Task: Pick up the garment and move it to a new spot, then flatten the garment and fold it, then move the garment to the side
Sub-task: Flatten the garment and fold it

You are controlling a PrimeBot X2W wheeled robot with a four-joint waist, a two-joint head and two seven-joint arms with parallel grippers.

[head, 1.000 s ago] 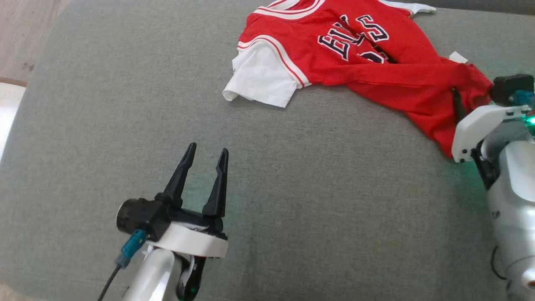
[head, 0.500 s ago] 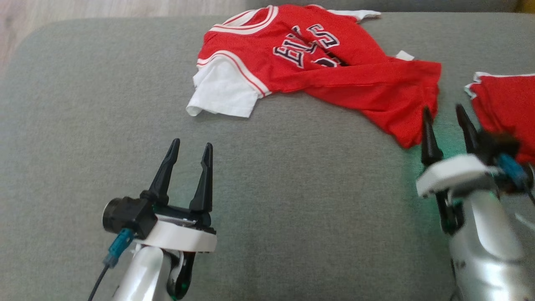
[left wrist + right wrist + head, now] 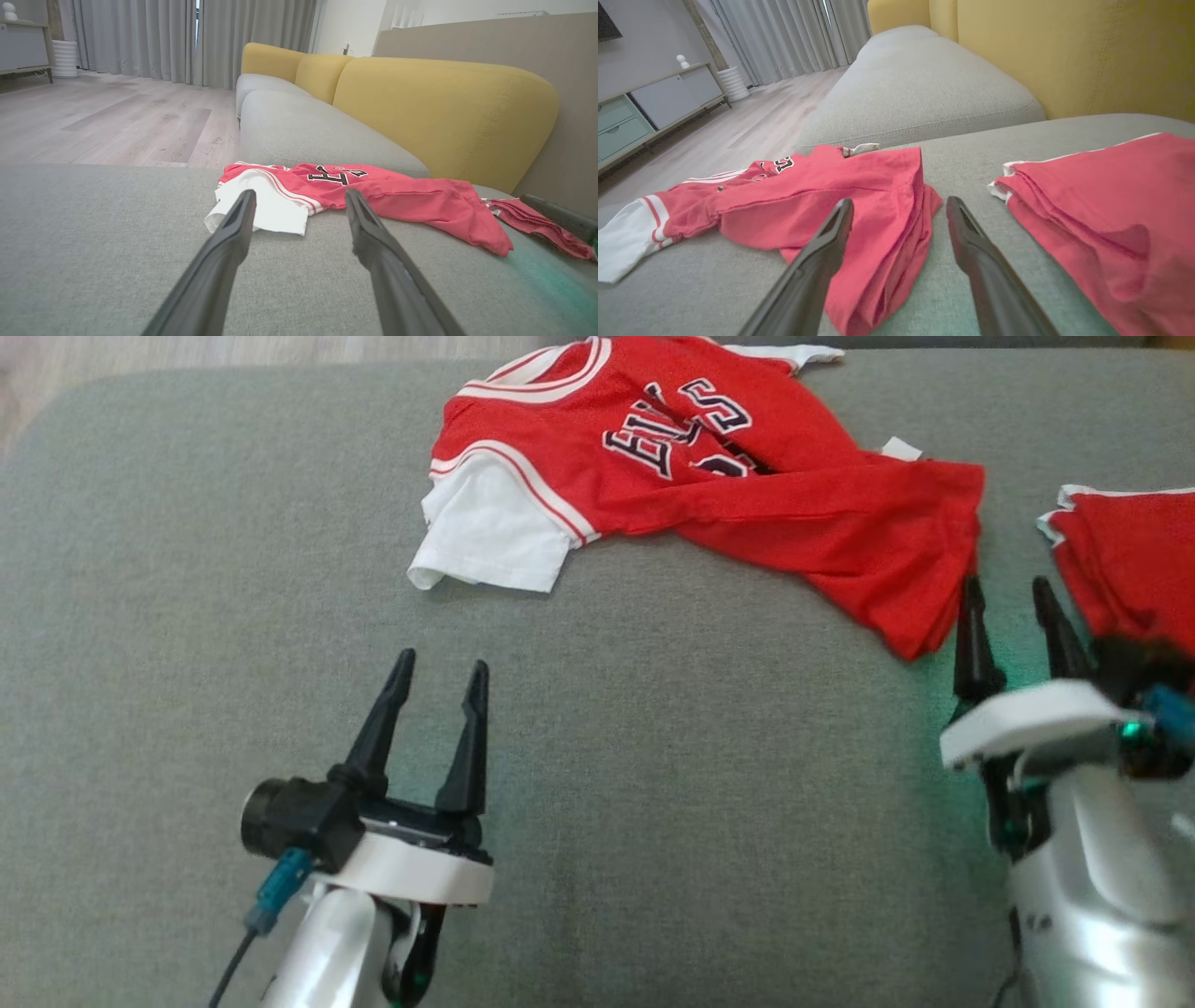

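A crumpled red-and-white basketball jersey (image 3: pixel 747 495) lies on a grey fabric sofa cushion (image 3: pixel 653 756); left jaws gape empty nearby, right jaws gape empty beside its hem.

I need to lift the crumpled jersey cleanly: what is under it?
The red jersey rests on the grey sofa cushion, which shows along its near edges. Anything beneath its bunched folds is covered.

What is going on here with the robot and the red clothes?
A two-armed robot is working on a red jersey that lies crumpled on the grey sofa seat. Both claws are open and empty: the right claw hovers by the jersey's bunched end, and the left claw is short of the white sleeve. A second red garment lies folded at the right.
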